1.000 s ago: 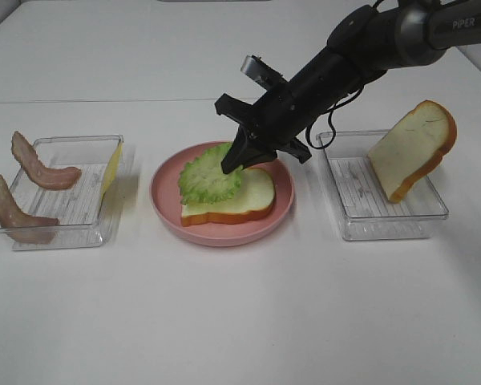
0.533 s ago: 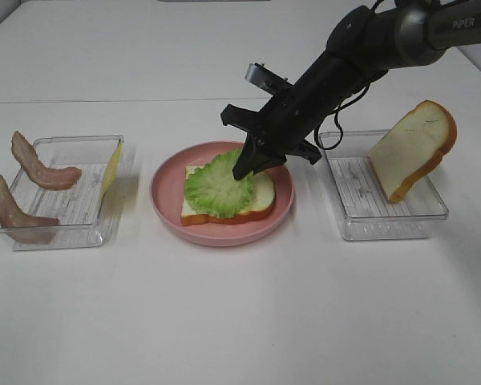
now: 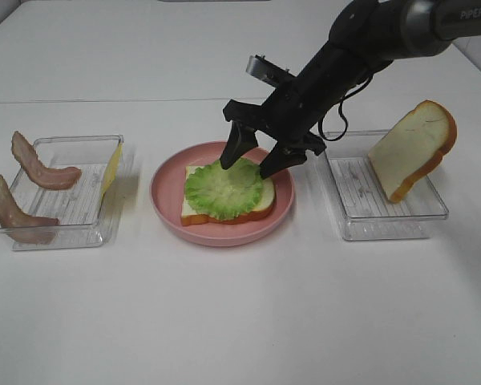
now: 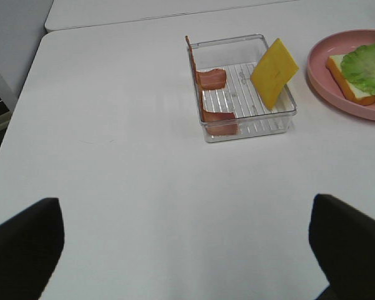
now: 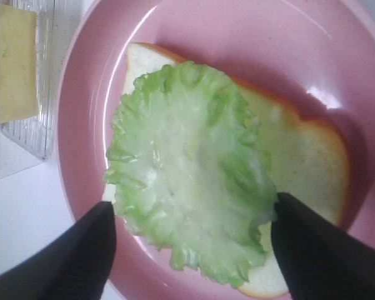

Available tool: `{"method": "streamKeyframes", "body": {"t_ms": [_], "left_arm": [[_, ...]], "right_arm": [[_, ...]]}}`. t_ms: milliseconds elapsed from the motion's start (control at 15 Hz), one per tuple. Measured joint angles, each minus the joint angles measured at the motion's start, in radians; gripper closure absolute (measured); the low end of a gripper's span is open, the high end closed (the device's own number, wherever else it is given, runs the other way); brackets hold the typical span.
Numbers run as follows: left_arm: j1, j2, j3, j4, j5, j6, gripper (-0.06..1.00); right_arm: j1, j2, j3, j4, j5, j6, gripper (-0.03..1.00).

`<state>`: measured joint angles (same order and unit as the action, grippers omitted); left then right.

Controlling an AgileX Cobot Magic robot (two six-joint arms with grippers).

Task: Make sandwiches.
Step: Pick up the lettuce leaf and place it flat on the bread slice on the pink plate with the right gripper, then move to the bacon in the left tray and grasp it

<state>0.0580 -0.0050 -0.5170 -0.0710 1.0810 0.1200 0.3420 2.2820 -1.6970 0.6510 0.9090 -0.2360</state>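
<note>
A cream bread slice with an orange-brown crust lies on the pink plate. Ruffled green lettuce lies flat on it, also in the right wrist view. My right gripper hangs open just above the lettuce, holding nothing. The second bread slice leans in the clear tray on the right. Two reddish-brown bacon strips and a yellow cheese square sit in the left clear tray. My left gripper is open over bare table, off the exterior view.
In the left wrist view the left tray with cheese and bacon lies ahead, and the pink plate is to its right. A seam between white tabletops runs along the back.
My right gripper let go of the lettuce, which now lies flat and centred on the bread. The jaws opened wide and shifted slightly. The left side has not changed.
</note>
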Motion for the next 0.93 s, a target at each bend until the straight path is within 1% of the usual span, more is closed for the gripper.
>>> {"method": "streamKeyframes", "body": {"t_ms": [133,267,333,467,800,867,933], "left_arm": [[0.000,0.000,0.000,0.000,0.000,0.000,-0.05],[0.000,0.000,0.000,0.000,0.000,0.000,-0.05],[0.000,0.000,0.000,0.000,0.000,0.000,-0.05],[0.000,0.000,0.000,0.000,0.000,0.000,-0.05],[0.000,0.000,0.000,0.000,0.000,0.000,-0.05],[0.000,0.000,0.000,0.002,0.000,0.000,-0.05],[0.000,0.000,0.000,0.003,0.000,0.000,-0.05]], "right_arm": [[0.000,-0.081,0.000,-0.138,0.034,0.054,0.24],[0.000,-0.143,0.001,-0.250,0.074,0.117,0.18],[0.000,-0.182,0.001,-0.301,0.090,0.148,0.15],[0.000,-0.257,0.001,-0.384,0.120,0.206,0.12],[-0.013,-0.361,0.001,-0.460,0.160,0.266,0.12],[-0.033,-0.373,0.001,-0.462,0.172,0.267,0.12],[-0.071,-0.387,0.001,-0.462,0.185,0.267,0.12]]}}
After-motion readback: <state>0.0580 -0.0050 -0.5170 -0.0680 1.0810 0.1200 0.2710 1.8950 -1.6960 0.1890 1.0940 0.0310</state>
